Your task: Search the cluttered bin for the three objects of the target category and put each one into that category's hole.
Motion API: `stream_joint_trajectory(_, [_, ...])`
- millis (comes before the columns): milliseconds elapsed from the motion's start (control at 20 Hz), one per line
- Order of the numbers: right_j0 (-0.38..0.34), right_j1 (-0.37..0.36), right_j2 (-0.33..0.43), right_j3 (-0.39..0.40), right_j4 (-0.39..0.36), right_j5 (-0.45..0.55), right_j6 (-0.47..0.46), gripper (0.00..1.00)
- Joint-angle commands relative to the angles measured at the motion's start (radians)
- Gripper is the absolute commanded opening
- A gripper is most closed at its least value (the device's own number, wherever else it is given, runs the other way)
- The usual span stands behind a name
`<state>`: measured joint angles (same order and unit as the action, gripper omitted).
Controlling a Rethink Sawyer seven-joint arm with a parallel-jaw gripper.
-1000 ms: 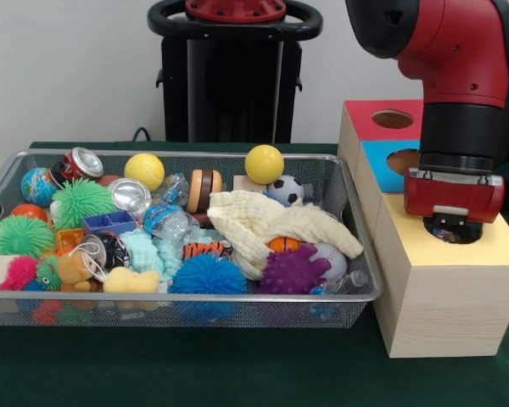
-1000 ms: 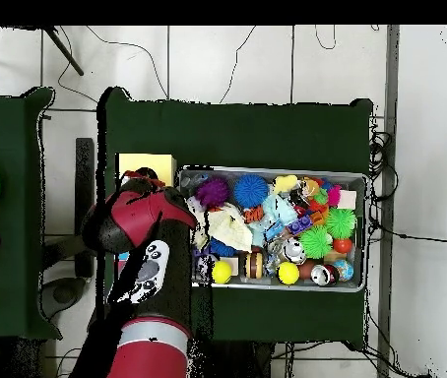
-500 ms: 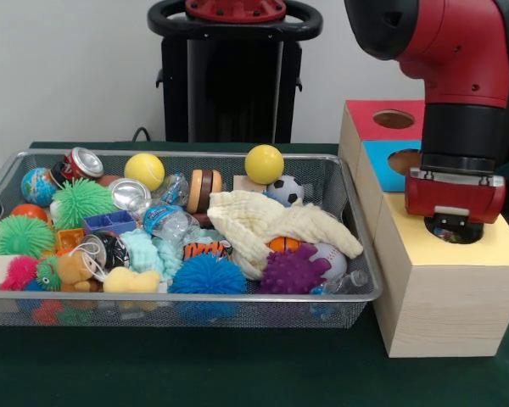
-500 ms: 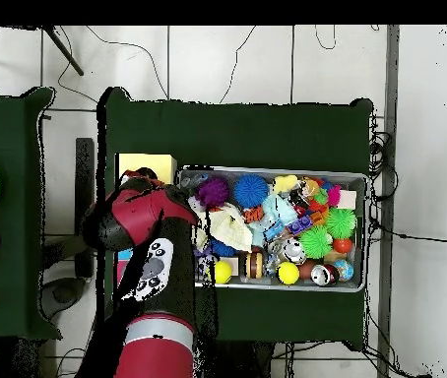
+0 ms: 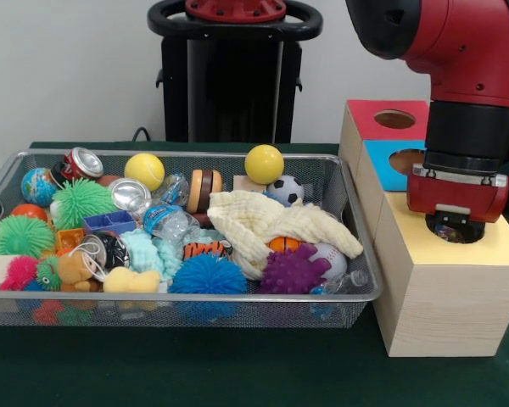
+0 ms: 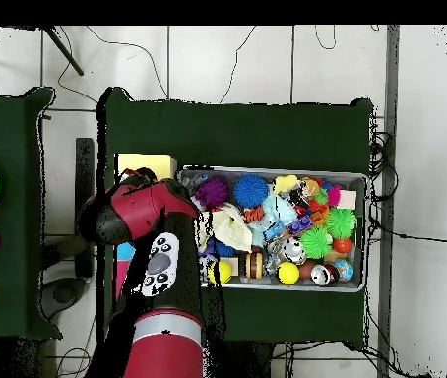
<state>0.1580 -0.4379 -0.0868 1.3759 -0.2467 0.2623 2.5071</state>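
My gripper [image 5: 454,225] hangs under the red wrist block, right over the round hole [image 5: 468,236] in the yellow-topped cube [image 5: 500,248] at the right. A small bit of multicoloured print [image 5: 444,229] shows at the hole's mouth beneath the gripper; I cannot see how it is held. The wire mesh bin [image 5: 187,297] lies to the left, full of toys. No printed fabric piece stands out among them. In the overhead view the arm [image 6: 139,212] covers the gripper and the hole; a strip of the yellow top [image 6: 147,164] and the bin [image 6: 361,179] show.
A plain cream cloth [image 5: 271,222] lies over toys at the bin's right. The blue-topped cube [image 5: 380,158] and the red-topped cube [image 5: 365,114] stand behind the yellow one. Balls, spiky balls, cans and bottles fill the bin. The black pedestal [image 5: 233,76] stands behind.
The arm has shifted slightly to the right over the yellow cube; the bin's contents have not moved.
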Motion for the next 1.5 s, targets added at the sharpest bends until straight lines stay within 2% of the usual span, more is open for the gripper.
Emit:
stream_joint_trajectory(50, [-0.041,0.024,0.128,0.055,0.045,0.239,-0.040,1.00])
stream_joint_trajectory(750, [-0.050,-0.001,0.134,0.032,0.046,0.317,-0.068,1.00])
stream_joint_trajectory(1100, [-0.065,-0.021,0.148,0.003,0.055,0.403,-0.098,1.00])
stream_joint_trajectory(1500, [-0.078,-0.029,0.165,-0.004,0.043,0.418,-0.100,1.00])
